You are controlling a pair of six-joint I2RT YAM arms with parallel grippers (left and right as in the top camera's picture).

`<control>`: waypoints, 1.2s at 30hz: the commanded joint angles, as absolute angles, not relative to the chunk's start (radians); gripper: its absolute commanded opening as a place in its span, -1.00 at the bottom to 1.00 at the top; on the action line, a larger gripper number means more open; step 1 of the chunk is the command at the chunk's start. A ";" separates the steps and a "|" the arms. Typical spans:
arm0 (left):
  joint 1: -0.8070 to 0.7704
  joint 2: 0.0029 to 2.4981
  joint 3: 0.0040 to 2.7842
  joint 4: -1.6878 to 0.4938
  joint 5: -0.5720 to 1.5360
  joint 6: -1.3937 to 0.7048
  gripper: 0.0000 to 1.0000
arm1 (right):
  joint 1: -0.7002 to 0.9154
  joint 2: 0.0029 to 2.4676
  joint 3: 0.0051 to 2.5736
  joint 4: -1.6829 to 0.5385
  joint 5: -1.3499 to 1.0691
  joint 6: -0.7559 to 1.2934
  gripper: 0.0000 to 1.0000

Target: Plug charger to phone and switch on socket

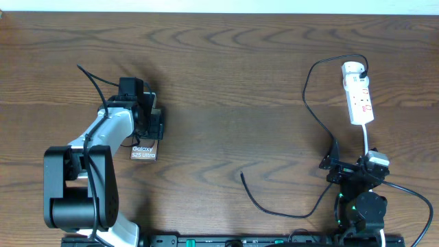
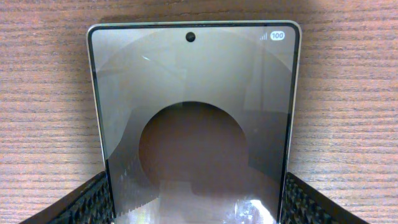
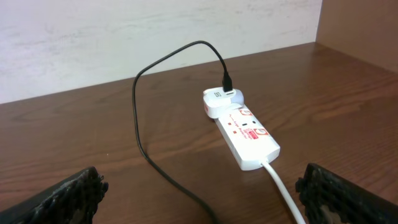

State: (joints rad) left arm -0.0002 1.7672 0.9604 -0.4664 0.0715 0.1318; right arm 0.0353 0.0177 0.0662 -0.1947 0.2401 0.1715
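Zero of two steps counted as done: found the cable seated in the adapter on the power strip near the far right corner. Its plug tip was lying loose toward the middle of the front edge, well apart from the phone. Noted the phone toward the left edge with the left gripper apparently clamped on its two long sides, and the right gripper spread wide, holding nothing, by the front right corner. Left to do, by this reading: bring tip to phone port, then press the strip's switch (position unreadable here).
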 commanded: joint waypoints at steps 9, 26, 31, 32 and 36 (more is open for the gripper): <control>0.002 1.793 0.920 -0.476 0.059 0.131 0.17 | 0.040 0.017 0.062 -0.195 0.245 0.160 0.98; 0.002 1.793 0.920 -0.476 0.059 0.131 -0.85 | 0.040 0.017 0.062 -0.195 0.245 0.160 0.98; 0.002 1.793 0.920 -0.476 0.059 0.130 -0.85 | 0.040 0.017 0.062 -0.195 0.245 0.160 0.99; 0.002 1.793 0.920 -0.476 0.059 0.131 -0.85 | 0.040 0.017 0.062 -0.196 0.245 0.160 0.99; 0.002 1.793 0.920 -0.473 0.060 0.130 -0.85 | 0.040 0.017 0.062 -0.196 0.245 0.160 0.99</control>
State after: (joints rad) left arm -0.0002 1.7672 0.9604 -0.4664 0.0715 0.1314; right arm 0.0353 0.0177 0.0658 -0.1944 0.2401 0.1711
